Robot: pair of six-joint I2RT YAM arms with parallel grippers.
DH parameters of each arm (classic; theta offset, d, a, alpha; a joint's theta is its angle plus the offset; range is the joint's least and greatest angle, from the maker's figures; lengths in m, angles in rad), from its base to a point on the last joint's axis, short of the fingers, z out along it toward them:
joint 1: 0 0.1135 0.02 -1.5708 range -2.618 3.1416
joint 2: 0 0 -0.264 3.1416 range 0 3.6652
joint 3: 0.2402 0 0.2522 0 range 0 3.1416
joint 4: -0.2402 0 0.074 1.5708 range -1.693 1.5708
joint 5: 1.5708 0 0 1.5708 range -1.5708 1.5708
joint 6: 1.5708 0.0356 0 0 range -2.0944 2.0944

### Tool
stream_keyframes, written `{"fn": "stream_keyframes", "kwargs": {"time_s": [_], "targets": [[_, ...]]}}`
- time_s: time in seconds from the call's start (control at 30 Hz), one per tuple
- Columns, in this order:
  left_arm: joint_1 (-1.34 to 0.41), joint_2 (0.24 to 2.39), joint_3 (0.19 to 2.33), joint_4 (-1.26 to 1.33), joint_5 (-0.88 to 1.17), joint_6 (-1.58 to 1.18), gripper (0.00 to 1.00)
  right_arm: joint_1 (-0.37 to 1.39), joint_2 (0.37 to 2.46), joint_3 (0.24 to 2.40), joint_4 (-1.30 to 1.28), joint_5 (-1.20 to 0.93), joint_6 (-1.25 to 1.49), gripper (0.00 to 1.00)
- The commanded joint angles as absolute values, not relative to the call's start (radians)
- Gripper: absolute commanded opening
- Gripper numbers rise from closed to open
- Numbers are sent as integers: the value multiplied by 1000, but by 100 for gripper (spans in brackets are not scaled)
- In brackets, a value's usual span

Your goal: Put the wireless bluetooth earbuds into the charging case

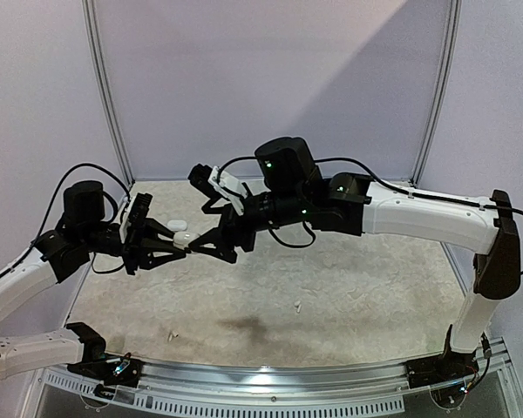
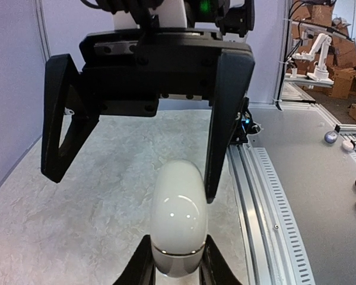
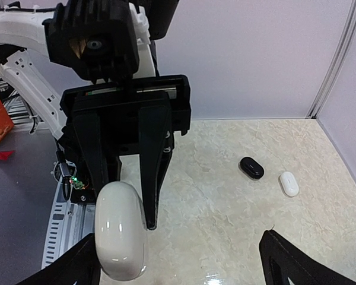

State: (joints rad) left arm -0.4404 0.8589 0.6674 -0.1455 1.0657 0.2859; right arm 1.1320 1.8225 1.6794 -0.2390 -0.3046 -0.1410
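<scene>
White charging case (image 2: pixel 179 214) held in the air between the two arms.
The left gripper (image 2: pixel 178 256) is clamped on the closed case. The right gripper (image 2: pixel 133 185) faces it with jaws spread wide, one finger just beside the case, grasping nothing. A tiny white earbud (image 1: pixel 298 305) lies on the bench (image 1: pixel 357 287), well apart from both.

The held case (image 2: pixel 179 219) is glossy white. The table (image 3: pixel 225 196) is marbled beige, bearing a black case (image 3: pixel 251 167) and a white case (image 3: pixel 289 183). Walls (image 3: pixel 255 59) are pale lilac
</scene>
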Motion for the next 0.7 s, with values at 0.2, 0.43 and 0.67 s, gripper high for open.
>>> {"fn": "stream_keyframes", "kwargs": {"time_s": [0.2, 0.43, 0.67], "targets": [[-489, 861, 714, -396, 1042, 606, 0, 1117, 1861, 1743, -263, -246, -132, 92], [-497, 849, 715, -419, 1020, 653, 0, 1106, 1862, 1724, -238, -270, -105, 91], [-497, 838, 707, -360, 1009, 585, 0, 1107, 1871, 1718, -260, -270, -106, 90]]}}
